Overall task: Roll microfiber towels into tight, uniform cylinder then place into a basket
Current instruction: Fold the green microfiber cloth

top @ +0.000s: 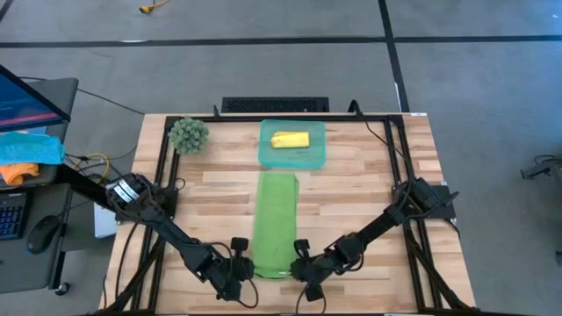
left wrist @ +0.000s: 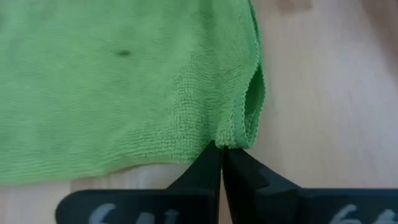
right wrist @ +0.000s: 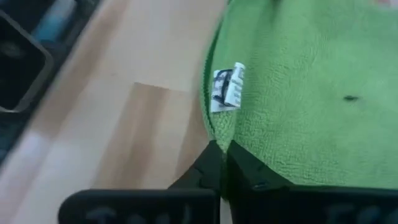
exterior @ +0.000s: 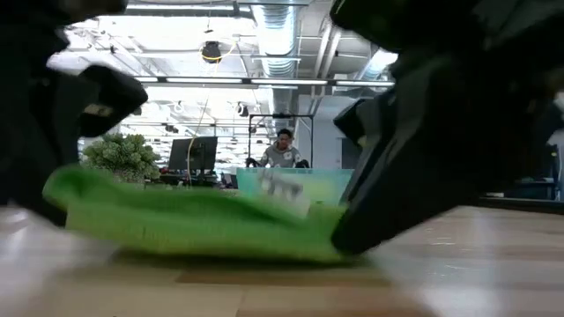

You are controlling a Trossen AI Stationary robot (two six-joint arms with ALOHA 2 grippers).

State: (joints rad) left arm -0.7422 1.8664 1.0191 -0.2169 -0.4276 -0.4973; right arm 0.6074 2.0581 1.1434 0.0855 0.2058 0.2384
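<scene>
The light green microfiber towel [top: 276,224] lies folded into a long strip on the table, running from near the basket to the near edge. My left gripper [top: 252,269] is shut on its near left corner and my right gripper [top: 298,265] is shut on its near right corner, beside a white tag [right wrist: 227,87]. The teal basket [top: 313,158] stands past the strip's far end, and a rolled yellow towel [top: 290,140] lies inside it. My left gripper pinches the towel's near left corner [left wrist: 235,138] between its two fingers, at the folded hem where several layers meet. The fingers slant down from the near left. The rest of the towel lies on the table. My right gripper pinches the towel's near right corner [right wrist: 219,138] between its two fingers, just below the white tag. The fingers slant down from the near right. The corner is at the fingers' free ends, and the towel beyond it lies flat on the table.
A leafy green plant [top: 189,133] sits at the table's far left corner. Bare wood [top: 369,184] lies on both sides of the strip. A desk with a monitor and blue and orange cloths [top: 26,154] stands left of the table. A person sits in the room behind [exterior: 284,145].
</scene>
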